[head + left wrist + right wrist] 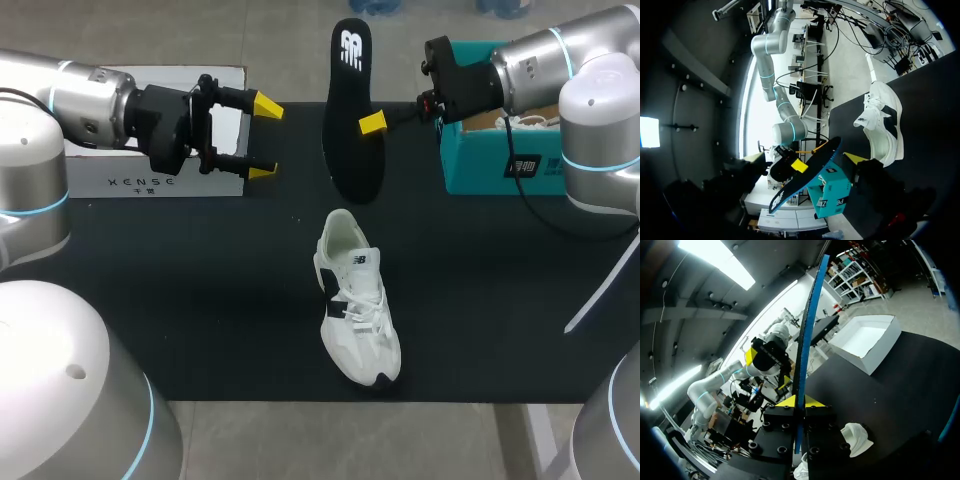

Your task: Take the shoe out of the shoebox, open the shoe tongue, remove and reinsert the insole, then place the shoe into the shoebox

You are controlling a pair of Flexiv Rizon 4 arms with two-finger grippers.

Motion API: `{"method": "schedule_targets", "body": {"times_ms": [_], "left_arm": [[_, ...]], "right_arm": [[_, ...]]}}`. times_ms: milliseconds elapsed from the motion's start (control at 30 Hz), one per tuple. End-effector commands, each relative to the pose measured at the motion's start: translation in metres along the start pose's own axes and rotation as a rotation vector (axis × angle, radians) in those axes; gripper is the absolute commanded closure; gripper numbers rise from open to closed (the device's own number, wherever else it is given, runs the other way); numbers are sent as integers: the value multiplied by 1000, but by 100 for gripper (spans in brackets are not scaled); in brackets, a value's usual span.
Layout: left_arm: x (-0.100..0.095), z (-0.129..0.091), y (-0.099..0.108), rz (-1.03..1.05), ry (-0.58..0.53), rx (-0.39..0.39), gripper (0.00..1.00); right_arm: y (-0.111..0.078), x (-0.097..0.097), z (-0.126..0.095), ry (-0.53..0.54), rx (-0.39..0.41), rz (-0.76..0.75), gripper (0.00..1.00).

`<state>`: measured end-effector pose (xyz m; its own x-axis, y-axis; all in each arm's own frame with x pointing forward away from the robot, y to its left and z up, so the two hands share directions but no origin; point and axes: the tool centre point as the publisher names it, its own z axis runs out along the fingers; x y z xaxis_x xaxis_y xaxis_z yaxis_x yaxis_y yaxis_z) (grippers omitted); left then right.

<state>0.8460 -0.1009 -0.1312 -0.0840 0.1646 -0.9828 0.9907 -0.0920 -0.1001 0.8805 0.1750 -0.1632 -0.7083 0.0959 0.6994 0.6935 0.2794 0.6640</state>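
my right gripper point(366, 123): clamped on insole point(352, 100)
shoe point(358, 300): just nearer me than insole, long axes roughly lined up
left gripper point(265, 138): released, farther off

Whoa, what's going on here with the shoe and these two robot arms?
The right gripper is shut on a black insole and holds it up in the air above the table. The white shoe lies on the black mat, outside the teal shoebox. The left gripper is open and empty, hovering beside a white box.
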Motion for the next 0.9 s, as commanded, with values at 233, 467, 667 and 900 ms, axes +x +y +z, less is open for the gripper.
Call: {"method": "schedule_targets", "body": {"times_ms": [233, 467, 667, 900], "left_arm": [[28, -35, 28, -429, 364, -295, 0], [59, -52, 27, -628, 531, -474, 0], [78, -59, 26, -713, 677, -714, 0], [79, -60, 22, -702, 708, -738, 0]], "right_arm": [[0, 0, 1, -1, 3, 1, 100], [0, 0, 1, -1, 3, 1, 100], [0, 0, 1, -1, 3, 1, 100], [0, 0, 1, -1, 3, 1, 100]]}}
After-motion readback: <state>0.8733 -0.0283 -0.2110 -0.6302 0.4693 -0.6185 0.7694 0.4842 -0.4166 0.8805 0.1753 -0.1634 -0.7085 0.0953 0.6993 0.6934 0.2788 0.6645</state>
